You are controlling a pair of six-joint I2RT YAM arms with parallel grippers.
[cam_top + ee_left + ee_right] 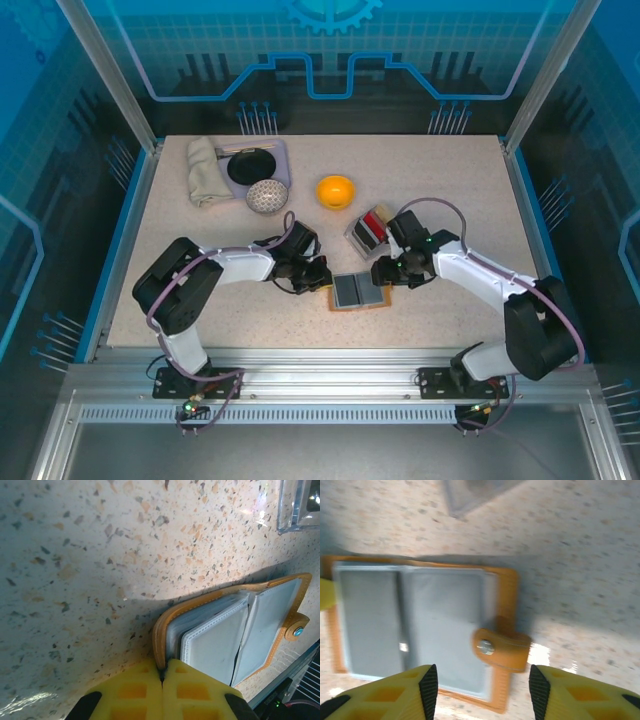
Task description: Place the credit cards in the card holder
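While our left gripper [162,680] pinches shut on the rim of the tan-orange leather bifold card holder [360,291], open flat toward the near edge of the speckled table [75,555], our right gripper [483,685] hangs half-open, empty, over its snap tab [500,647]. Light, floppy, slick-pocketed, we judge; grip the stiffer leather edge.

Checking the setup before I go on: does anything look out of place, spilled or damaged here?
Nothing stands out. The card holder lies open, its left edge pinched by the left fingers. The credit cards sit in the grey tray, and nothing looks spilled or damaged.
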